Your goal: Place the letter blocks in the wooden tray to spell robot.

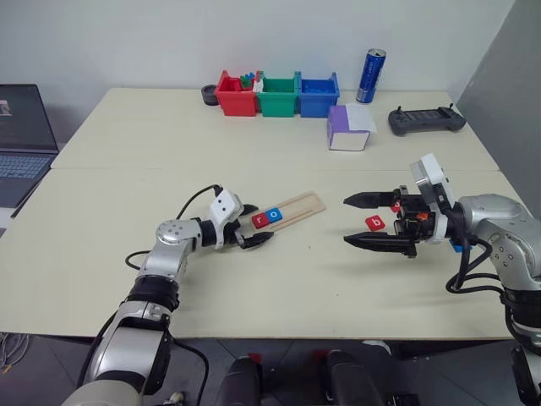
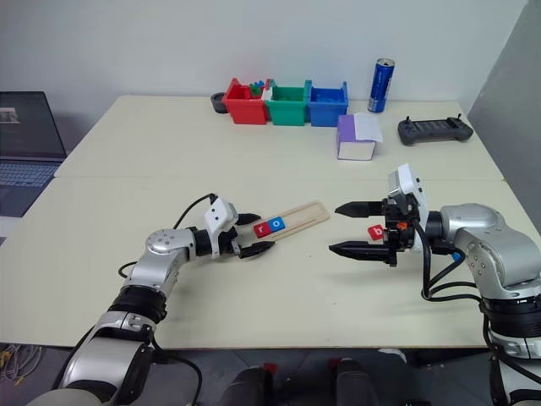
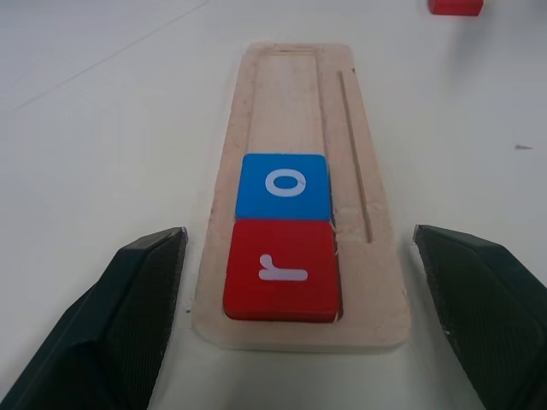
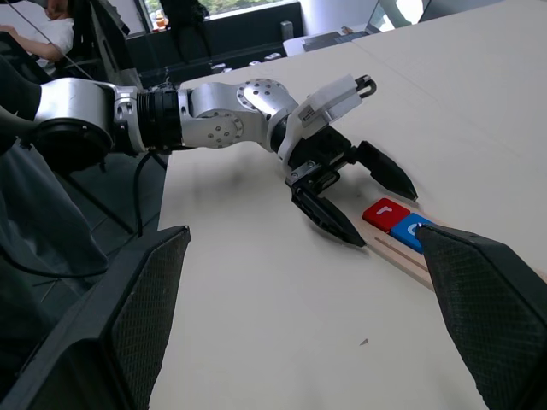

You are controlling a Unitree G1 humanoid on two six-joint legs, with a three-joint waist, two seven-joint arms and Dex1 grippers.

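Observation:
The wooden tray (image 1: 297,206) lies at an angle in the middle of the table. At its near end sit two letter blocks side by side, a red "r" (image 3: 280,269) and a blue "o" (image 3: 283,185). My left gripper (image 1: 258,224) is open, its fingers straddling that end of the tray around the "r" without touching it. A red "b" block (image 1: 375,223) lies flat on the table to the right of the tray. My right gripper (image 1: 348,221) hovers open and empty, pointing left, and the "b" shows between its fingers.
Red (image 1: 236,96), green (image 1: 278,96) and blue (image 1: 319,95) bins stand at the back, with a blue can (image 1: 370,76), a purple-and-white box (image 1: 348,128) and a black controller (image 1: 427,119) to their right. A laptop (image 1: 24,139) sits off the left edge.

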